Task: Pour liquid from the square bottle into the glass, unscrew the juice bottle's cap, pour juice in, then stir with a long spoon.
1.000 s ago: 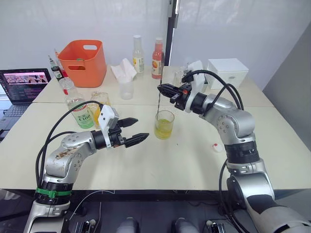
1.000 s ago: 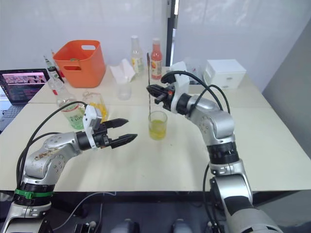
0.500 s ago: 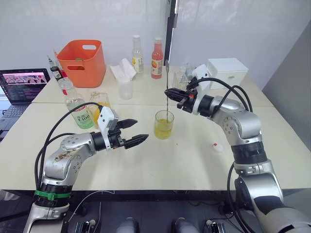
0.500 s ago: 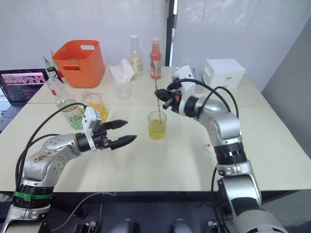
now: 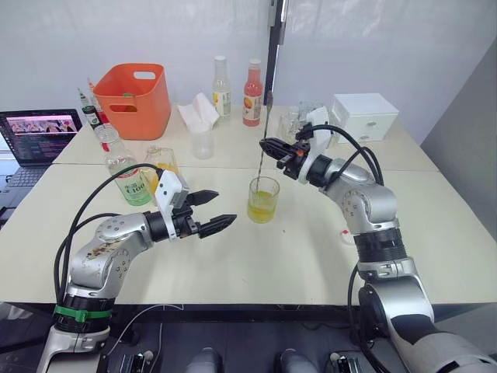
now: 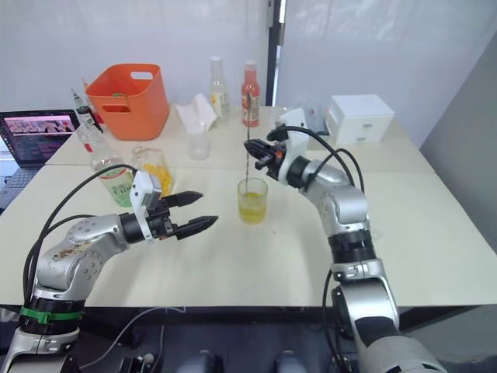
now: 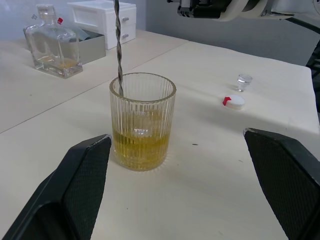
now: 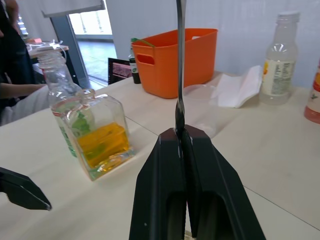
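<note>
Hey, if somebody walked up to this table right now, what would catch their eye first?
Probably the ribbed glass of yellow liquid at the middle of the table, with the long spoon standing in it, gripped by the right gripper above the rim. Next, the left gripper hovering open beside the glass, and the bright orange bin at the back left.

The long spoon [image 7: 118,45] runs up past the right gripper (bowl unseen inside the glass [image 7: 142,121]).
</note>
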